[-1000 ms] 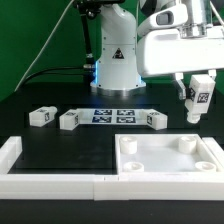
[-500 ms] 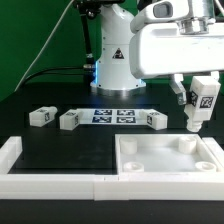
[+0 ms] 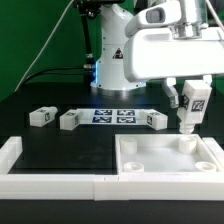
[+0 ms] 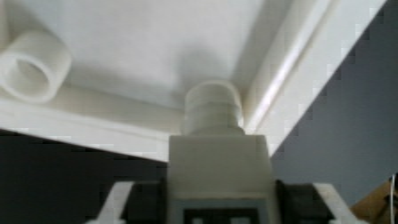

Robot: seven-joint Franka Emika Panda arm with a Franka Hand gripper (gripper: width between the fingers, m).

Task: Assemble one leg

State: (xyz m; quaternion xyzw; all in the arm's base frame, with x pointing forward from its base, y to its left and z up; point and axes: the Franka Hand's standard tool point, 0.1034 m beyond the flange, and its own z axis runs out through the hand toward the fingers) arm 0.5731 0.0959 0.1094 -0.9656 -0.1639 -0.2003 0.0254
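My gripper (image 3: 189, 98) is shut on a white leg (image 3: 188, 112) with a black-and-white tag and holds it upright over the far right corner of the large white tray-like panel (image 3: 165, 163). The leg's lower end hangs just above a round corner socket (image 3: 186, 143). In the wrist view the leg (image 4: 217, 150) runs between my fingers (image 4: 118, 200) and its peg points at the panel's corner (image 4: 267, 70). Another socket (image 4: 32, 68) shows beside it. Three more legs lie on the table: one (image 3: 41, 116), a second (image 3: 70, 120) and a third (image 3: 152, 120).
The marker board (image 3: 113, 115) lies in front of the robot base (image 3: 115, 60). Long white border bars (image 3: 50, 183) run along the front and the exterior view's left (image 3: 8, 152) of the table.
My gripper with the leg has moved toward the exterior camera and slightly toward the exterior view's left, closer to the panel's far right socket.
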